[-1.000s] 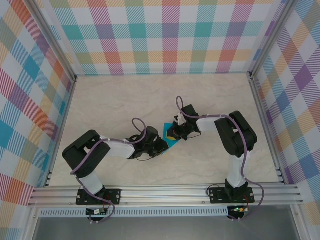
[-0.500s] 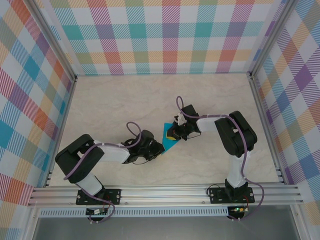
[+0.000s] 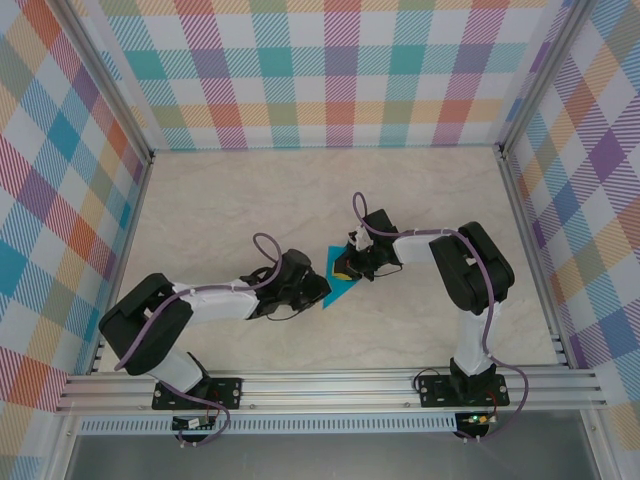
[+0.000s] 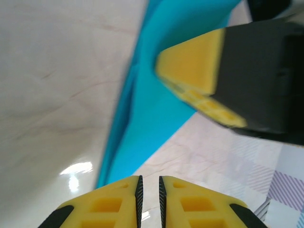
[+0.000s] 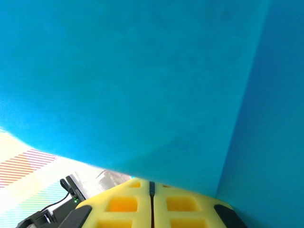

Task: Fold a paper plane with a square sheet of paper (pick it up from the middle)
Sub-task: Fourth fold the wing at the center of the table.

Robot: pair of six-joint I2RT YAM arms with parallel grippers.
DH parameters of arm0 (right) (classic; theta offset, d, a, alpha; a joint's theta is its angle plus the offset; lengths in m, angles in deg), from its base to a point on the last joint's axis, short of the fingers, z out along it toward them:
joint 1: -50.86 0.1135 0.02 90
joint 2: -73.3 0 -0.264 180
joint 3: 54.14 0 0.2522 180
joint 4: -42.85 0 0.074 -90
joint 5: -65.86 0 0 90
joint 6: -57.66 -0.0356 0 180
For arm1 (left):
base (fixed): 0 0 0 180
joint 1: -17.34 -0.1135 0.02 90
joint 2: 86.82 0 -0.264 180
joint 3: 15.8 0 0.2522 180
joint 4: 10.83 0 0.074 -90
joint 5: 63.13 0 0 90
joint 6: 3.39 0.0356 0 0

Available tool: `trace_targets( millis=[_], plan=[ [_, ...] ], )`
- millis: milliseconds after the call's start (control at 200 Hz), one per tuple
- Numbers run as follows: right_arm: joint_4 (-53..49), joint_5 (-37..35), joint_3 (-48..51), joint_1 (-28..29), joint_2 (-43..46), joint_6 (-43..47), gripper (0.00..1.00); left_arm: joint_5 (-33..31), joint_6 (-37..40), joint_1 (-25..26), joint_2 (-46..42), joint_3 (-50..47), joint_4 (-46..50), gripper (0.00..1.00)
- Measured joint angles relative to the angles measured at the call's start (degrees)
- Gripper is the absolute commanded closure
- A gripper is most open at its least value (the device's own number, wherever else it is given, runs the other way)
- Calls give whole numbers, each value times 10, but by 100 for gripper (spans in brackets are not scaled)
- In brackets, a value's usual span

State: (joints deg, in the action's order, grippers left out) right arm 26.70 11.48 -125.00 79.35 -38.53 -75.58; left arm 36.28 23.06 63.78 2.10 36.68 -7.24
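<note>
The teal-blue square sheet of paper [image 3: 334, 294] lies folded on the table mid-scene, its pointed lower tip toward the near edge. My right gripper [image 3: 347, 268] is shut, its tips resting down on the sheet's upper part; in its wrist view the paper [image 5: 142, 71] spreads just beyond the closed right gripper [image 5: 152, 183]. My left gripper [image 3: 313, 288] sits low just left of the sheet, touching nothing. In its wrist view the left gripper [image 4: 149, 183] keeps a narrow gap with only table between, the paper [image 4: 156, 104] lies ahead, and the right gripper's fingers [image 4: 194, 61] rest on it.
The marble-patterned table [image 3: 250, 200] is walled by checked panels on three sides. An aluminium rail [image 3: 330, 385] carrying both arm bases runs along the near edge. Both arms meet at the table's middle.
My left arm's elbow has swung left and its gripper has drawn slightly back, uncovering the paper's lower tip. The right arm and the paper have stayed put.
</note>
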Motion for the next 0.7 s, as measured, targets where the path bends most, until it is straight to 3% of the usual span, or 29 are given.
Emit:
trace_targets(
  millis=[705],
  plan=[
    [9,5,4,0,0,-1,93,-14,4,0,52,37,-5,82]
  ],
)
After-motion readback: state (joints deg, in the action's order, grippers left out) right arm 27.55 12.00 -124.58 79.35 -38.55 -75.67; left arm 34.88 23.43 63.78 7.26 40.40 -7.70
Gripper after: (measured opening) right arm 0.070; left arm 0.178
